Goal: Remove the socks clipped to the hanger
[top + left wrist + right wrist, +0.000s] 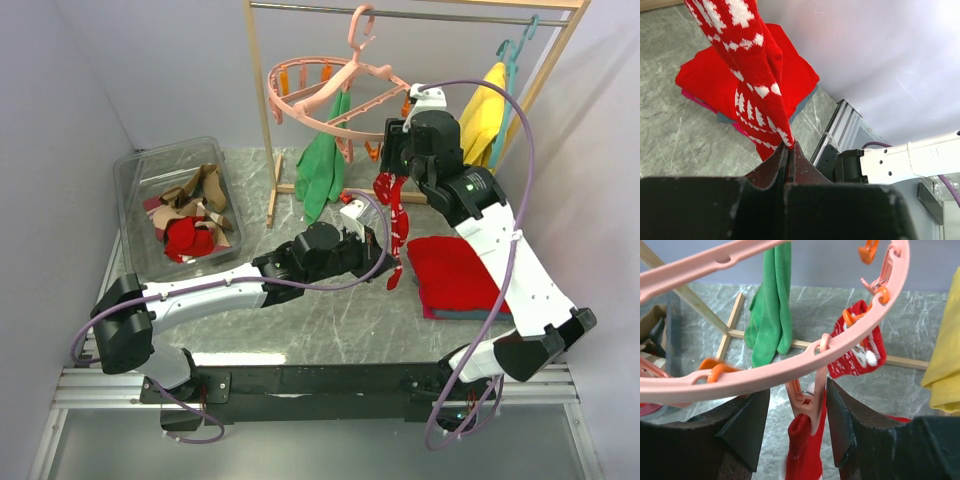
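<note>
Sock point(752, 75) edge pinched by left fingers point(767, 175), right fingers point(742, 427) parted astride peg point(804, 402) (seemingly clear)

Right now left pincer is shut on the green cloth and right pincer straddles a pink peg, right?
Wrong cloth: left wrist view shows the left pincer shut on the red-and-white sock. The right pincer does straddle a pink peg.

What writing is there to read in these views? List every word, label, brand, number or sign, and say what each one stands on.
None: no word, label, brand, number or sign is readable in any view.
On the red patterned sock, the white shapes are a knitted pattern, not letters.
On the right arm, the green dot is a light, not text.
</note>
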You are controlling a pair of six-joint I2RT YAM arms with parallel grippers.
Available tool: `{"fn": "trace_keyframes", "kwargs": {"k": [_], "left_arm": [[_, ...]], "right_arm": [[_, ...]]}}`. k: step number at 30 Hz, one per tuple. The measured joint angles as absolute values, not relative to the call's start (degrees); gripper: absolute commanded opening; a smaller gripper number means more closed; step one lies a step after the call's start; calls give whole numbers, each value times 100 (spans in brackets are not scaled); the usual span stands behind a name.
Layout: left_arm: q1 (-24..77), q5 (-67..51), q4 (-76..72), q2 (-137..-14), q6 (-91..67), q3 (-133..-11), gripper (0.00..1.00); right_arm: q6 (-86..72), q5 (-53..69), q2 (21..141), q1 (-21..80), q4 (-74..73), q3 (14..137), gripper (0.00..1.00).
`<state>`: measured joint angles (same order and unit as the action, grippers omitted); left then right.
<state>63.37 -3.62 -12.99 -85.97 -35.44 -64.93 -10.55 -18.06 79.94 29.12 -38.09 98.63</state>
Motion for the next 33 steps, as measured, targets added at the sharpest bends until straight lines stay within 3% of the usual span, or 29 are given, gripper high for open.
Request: {"fn": "trace_keyframes", "kwargs": {"k": [13,17,25,29,33], "left_arm": [[6344,-390,-1302,-8597,-3618,-6493,1],[6344,-388,-1302,-8597,-3634,-6493,1],[6344,-381,-1302,-8597,-3691,-6477,1],[6344,-379,-1302,-8597,-3715,-6383,1],[6351,-381,-1271,-8600,-3721,-6285,1]], "right_arm": [[-904,-1747,8182,2928,-3610,9863,51],[-858,-1754,8213,2928,-3538,9856,38],[-775,-1761,8230,2928,-3336,9786,21],[-775,-1761,8230,2928,-3288,9747,2],[-773,-1769,8232,2928,-3253,9712,0]]}}
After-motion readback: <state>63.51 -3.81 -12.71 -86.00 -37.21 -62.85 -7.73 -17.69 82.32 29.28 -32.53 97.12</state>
